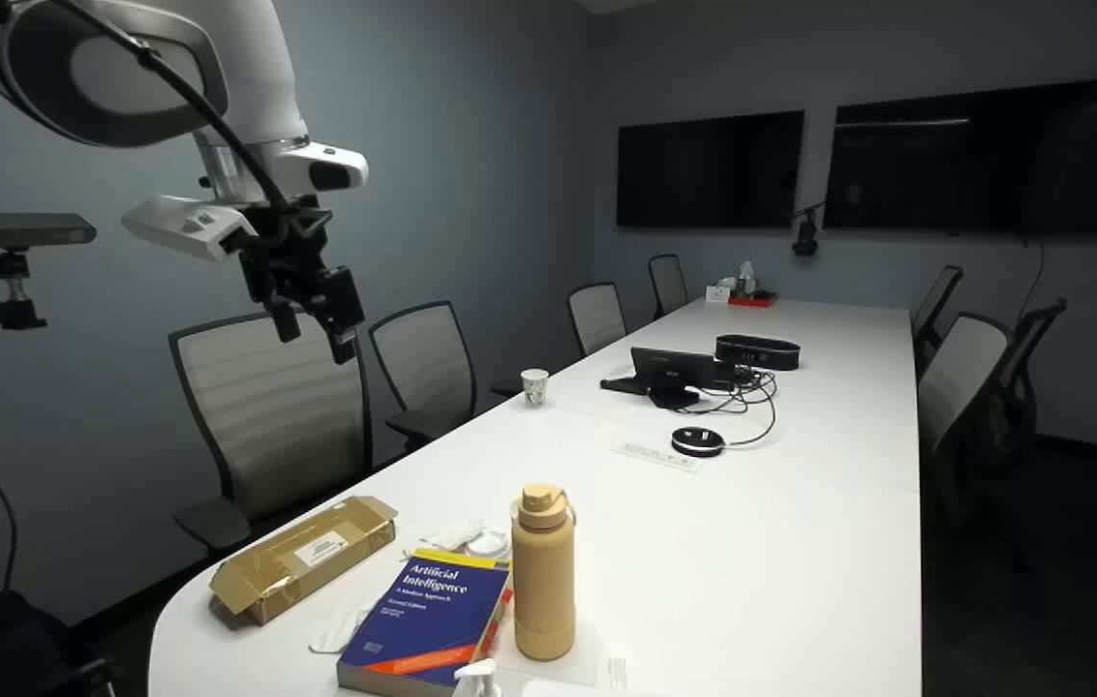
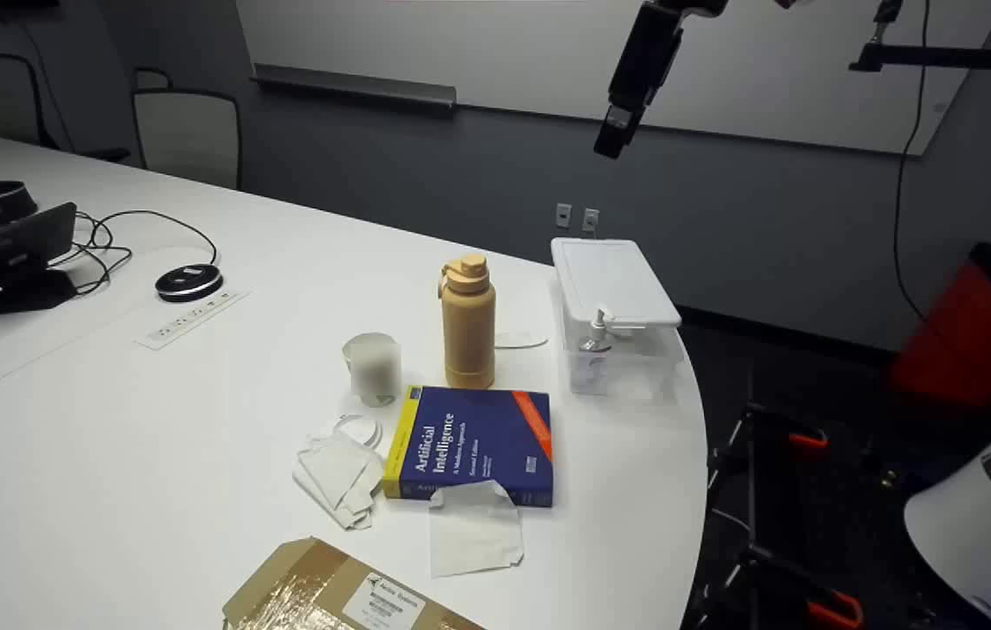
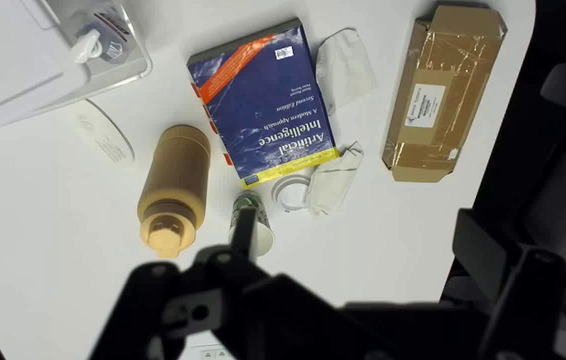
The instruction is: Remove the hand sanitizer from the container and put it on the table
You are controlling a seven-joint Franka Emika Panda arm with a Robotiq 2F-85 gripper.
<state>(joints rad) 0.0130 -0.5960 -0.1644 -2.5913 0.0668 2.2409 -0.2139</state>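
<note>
The hand sanitizer is a see-through pump bottle [image 2: 591, 366] with a white pump head. It stands inside the near end of the container, a see-through plastic box [image 2: 644, 374] with a white lid that leaves the pump uncovered. The bottle [image 3: 109, 42] and the box rim [image 3: 146, 70] show at top left in the wrist view; in an exterior view only the pump head [image 1: 478, 673] shows clearly, at the bottom edge. The white table [image 1: 703, 561] carries them. My gripper [image 1: 318, 339] is open and empty, high above the table; its fingers [image 3: 356, 225] are wide apart in the wrist view.
A blue book [image 2: 478, 446] and a tall tan bottle [image 2: 469, 332] stand near the box. A tan cardboard box [image 1: 316, 557] lies at the table edge. Paper napkins [image 2: 476, 529], a paper cup [image 2: 375, 372] and a white lid [image 3: 292, 194] lie around. Chairs [image 1: 277, 407] line the table.
</note>
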